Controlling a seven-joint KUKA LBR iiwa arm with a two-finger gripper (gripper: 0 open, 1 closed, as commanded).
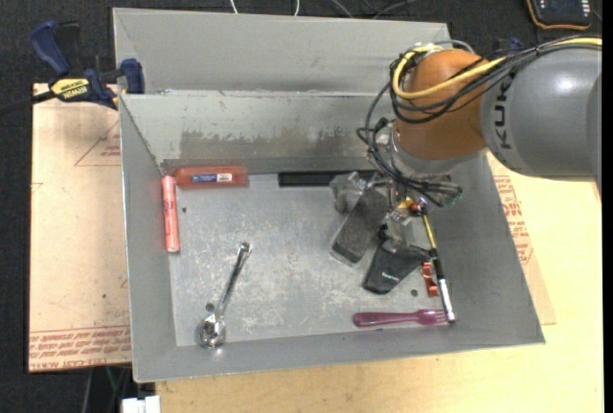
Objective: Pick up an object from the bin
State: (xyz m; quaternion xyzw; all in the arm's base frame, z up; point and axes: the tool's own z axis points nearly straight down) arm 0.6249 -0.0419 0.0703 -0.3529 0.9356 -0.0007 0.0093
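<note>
**Desk:** What have you got, left to right?

**Me:** In the bin (287,128), a red marker (170,215) lies along the wall at nine o'clock. There's an orange block (206,176) at ten and a metal spoon (228,291) at seven. My gripper (363,271) sits low at four o'clock, jaws spread, bare floor between them.

**Desk:** Nearest thing?

**Me:** A white-and-black pen (436,275), just beside the gripper on its three o'clock side, close to the right wall. Its long axis runs roughly eleven to five; I can't tell which end is the tip. A purple utensil (397,317) meets its lower end, lying nine to three.

**Desk:** Risks?

**Me:** If I close here, I reckon I grab nothing. If I shift over, a finger could land on the pen or strike the sloping wall and roll it away. The purple utensil might also get dragged along.
</note>
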